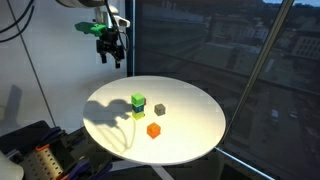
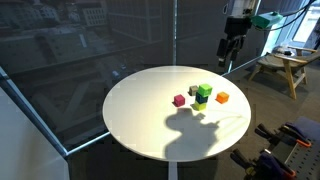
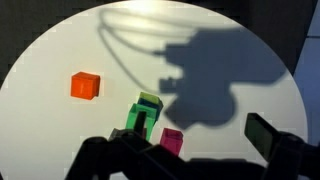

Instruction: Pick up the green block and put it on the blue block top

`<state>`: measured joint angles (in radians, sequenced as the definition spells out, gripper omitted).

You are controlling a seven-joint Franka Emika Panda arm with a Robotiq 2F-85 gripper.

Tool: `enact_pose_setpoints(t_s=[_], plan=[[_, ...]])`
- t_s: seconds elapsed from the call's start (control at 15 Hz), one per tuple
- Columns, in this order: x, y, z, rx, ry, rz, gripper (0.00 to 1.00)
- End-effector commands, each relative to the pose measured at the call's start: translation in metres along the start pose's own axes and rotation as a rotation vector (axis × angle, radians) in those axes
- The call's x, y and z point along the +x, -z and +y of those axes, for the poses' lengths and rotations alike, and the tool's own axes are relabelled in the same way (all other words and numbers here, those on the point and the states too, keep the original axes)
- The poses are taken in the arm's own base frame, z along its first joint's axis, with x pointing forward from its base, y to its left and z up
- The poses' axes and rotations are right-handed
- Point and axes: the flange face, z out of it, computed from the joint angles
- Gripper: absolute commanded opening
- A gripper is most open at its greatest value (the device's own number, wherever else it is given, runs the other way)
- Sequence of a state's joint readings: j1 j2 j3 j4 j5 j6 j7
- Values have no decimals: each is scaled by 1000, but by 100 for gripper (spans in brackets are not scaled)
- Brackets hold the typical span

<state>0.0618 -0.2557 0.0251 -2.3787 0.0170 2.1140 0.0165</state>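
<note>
Near the green block [image 1: 137,100]: gray cube [image 1: 160,108]; orange cube [image 1: 154,130]

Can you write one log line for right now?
tool: open, empty, raised | small bright green cube: seems atop dark blue cube

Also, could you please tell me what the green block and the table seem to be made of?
Green block: probably painted wood or plastic; flat, even colour, no shine. Table: smooth, matte white top, likely laminate; takes soft shadows with some glare at one edge.
</note>
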Motion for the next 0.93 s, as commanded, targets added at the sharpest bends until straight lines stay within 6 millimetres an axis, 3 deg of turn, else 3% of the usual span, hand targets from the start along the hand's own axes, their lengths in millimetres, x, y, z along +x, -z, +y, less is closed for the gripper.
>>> enact_pose_setpoints(t_s=[0.0, 0.47, 0.53, 0.87], plan=[[-19, 11, -1, 7, -11, 18, 100], [-33, 16, 0, 12, -58, 27, 100], [-23, 12, 0, -1, -30, 28, 100], [-23, 10, 0, -1, -31, 23, 100]])
